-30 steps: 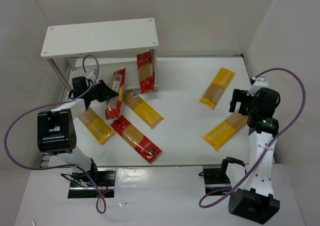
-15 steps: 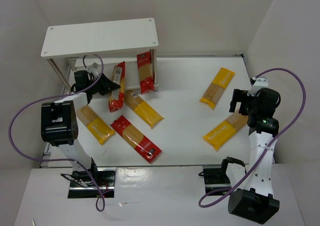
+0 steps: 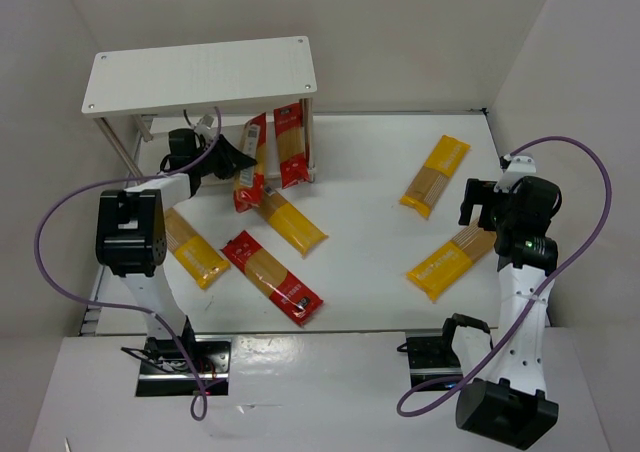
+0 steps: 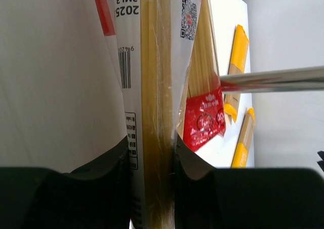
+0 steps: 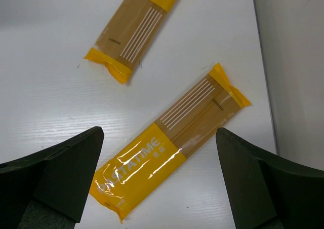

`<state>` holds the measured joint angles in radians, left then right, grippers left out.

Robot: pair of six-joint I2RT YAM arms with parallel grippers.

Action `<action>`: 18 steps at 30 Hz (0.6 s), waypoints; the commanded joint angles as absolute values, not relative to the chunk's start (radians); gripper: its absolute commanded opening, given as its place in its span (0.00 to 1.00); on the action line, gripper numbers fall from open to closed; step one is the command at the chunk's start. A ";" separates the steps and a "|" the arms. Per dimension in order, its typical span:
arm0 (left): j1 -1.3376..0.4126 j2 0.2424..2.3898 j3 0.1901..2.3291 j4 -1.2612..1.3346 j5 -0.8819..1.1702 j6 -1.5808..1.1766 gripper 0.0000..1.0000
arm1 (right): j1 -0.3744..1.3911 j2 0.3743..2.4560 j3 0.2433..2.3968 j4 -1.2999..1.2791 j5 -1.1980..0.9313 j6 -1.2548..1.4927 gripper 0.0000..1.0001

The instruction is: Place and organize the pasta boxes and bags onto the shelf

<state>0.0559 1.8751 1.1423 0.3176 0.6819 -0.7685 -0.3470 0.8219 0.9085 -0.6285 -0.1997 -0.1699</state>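
A white tabletop [image 3: 370, 242] is enclosed by plain white walls, with the shelf [image 3: 200, 72] standing at the far left; nothing is seen lying on its board top. The left gripper [image 3: 238, 159] is reached in at the shelf's front edge and is clamped on a held red packet [image 3: 250, 162], which is raised off the table with its upper end at the board's edge. In the left wrist view the left gripper [image 4: 152, 153] is seen pressed tight on this held red packet [image 4: 157, 62], edge-on between the dark fingers [image 4: 101, 183], barcode and date print visible. Just beside it a red packet [image 3: 290, 147] is laid on the shelf's lower board near the shelf's right front leg [image 4: 273, 79]. A central yellow packet [image 3: 288, 219] and a flat red packet [image 3: 272, 277] are laid on the table close by, and a left yellow packet [image 3: 193, 250] is partly covered by the left arm. Well apart, on the right, a far yellow packet [image 3: 435, 175] and a near yellow packet [image 3: 450, 262] are laid flat. The right gripper [image 3: 490, 204] is held above the near yellow packet [image 5: 169, 148], its fingers [image 5: 55, 168] spread wide and touching nothing.
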 commanded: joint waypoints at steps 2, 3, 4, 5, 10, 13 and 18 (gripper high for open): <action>0.037 1.879 1.238 0.491 0.687 -0.811 0.00 | -0.354 0.798 0.908 -0.580 -0.212 -0.176 1.00; 0.037 1.893 1.250 0.506 0.674 -0.811 0.00 | -0.354 0.798 0.908 -0.580 -0.212 -0.176 1.00; 0.037 1.902 1.250 0.506 0.660 -0.822 0.00 | -0.354 0.798 0.908 -0.580 -0.212 -0.176 1.00; 0.026 1.911 1.274 0.506 0.660 -0.822 0.00 | -0.354 0.798 0.908 -0.580 -0.212 -0.176 1.00; 0.006 1.945 1.311 0.506 0.614 -0.833 0.00 | -0.374 0.798 0.908 -0.580 -0.222 -0.176 1.00; 0.006 1.954 1.334 0.506 0.603 -0.842 0.00 | -0.385 0.798 0.908 -0.580 -0.222 -0.176 1.00; 0.006 1.963 1.356 0.474 0.526 -0.842 0.00 | -0.394 0.798 0.908 -0.580 -0.222 -0.176 1.00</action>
